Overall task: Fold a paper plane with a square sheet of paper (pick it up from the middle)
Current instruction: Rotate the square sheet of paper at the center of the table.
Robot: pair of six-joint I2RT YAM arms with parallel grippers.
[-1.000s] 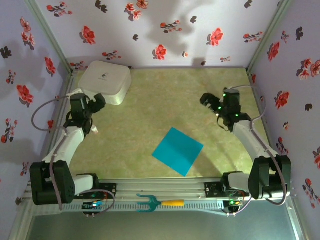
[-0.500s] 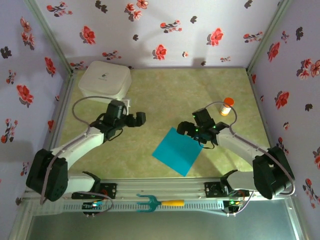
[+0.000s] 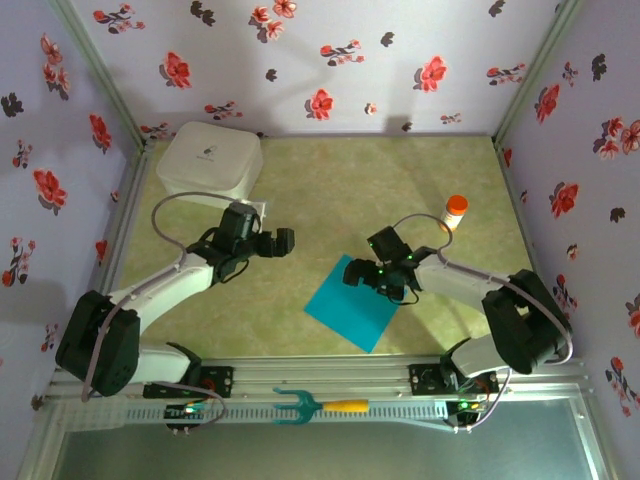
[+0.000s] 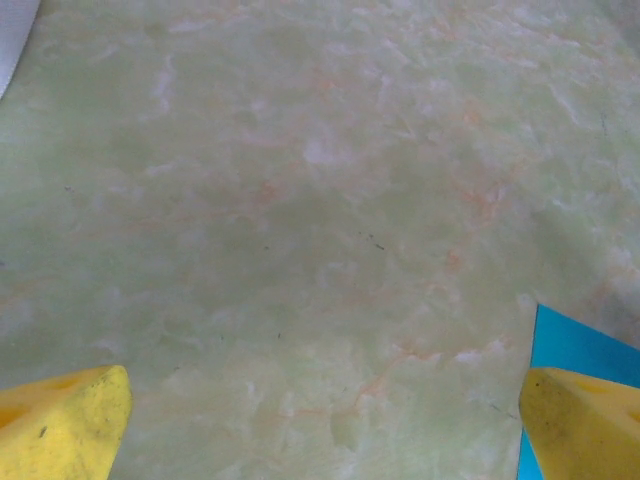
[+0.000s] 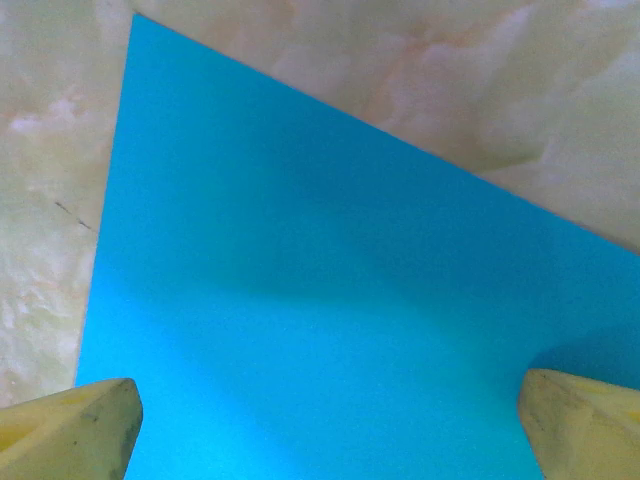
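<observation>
The square sheet of paper (image 3: 352,312) lies flat on the bench (image 3: 330,190) under the right end effector (image 3: 366,275), whose fingers are spread wide above the far corner, so it should centre over the sheet's middle before pinching; the left end effector (image 3: 280,241), also spread, hovers just off the sheet's edge.

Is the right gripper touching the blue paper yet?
Cannot tell. Right wrist view: open right gripper over the square sheet of paper, fingertips cropped.
</observation>
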